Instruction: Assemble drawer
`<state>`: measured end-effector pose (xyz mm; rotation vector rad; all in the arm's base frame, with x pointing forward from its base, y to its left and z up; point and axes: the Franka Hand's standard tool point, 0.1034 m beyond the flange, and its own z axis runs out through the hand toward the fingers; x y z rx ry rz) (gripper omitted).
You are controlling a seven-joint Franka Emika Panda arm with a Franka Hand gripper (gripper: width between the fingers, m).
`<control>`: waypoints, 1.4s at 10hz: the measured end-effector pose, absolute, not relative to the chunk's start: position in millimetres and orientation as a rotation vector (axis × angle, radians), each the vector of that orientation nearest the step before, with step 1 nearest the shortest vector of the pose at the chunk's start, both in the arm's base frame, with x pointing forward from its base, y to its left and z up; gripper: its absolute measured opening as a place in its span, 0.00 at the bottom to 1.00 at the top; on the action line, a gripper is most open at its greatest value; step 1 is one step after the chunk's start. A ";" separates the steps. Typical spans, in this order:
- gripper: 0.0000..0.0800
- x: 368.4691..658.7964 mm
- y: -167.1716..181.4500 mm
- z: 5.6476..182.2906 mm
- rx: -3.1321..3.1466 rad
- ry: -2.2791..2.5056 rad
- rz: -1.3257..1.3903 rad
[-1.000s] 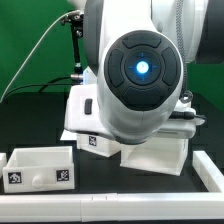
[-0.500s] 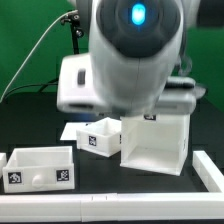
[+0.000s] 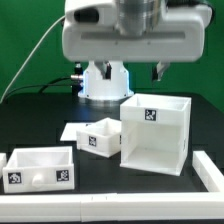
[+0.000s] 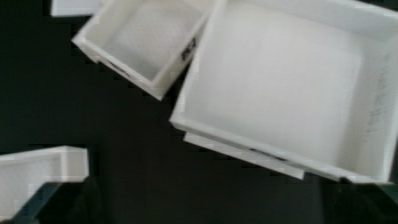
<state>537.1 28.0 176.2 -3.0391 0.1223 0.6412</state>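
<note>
Casing [image 3: 155,140] of the drawer stands on the black desk [image 3: 110,172] at about 4 o'clock in the exterior view, open side up, and the wrist view shows its white floor inside. One small tray [image 3: 97,137] sits just beside it at its 9 o'clock, and the second tray [image 3: 40,168] lies well apart at 8 o'clock. Claw [image 3: 160,72] hangs above the casing; its fingers are apart.
</note>
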 end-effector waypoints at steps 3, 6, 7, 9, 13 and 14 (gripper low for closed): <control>0.81 534.2 30.8 172.3 -3.081 0.102 0.326; 0.81 527.8 23.2 160.2 -3.095 0.237 0.040; 0.81 509.3 21.8 153.5 -3.098 0.383 0.084; 0.81 496.6 23.7 142.3 -3.090 0.522 0.095; 0.81 505.4 25.0 102.2 -3.072 0.516 -0.038; 0.81 506.9 24.9 101.9 -3.066 0.501 -0.051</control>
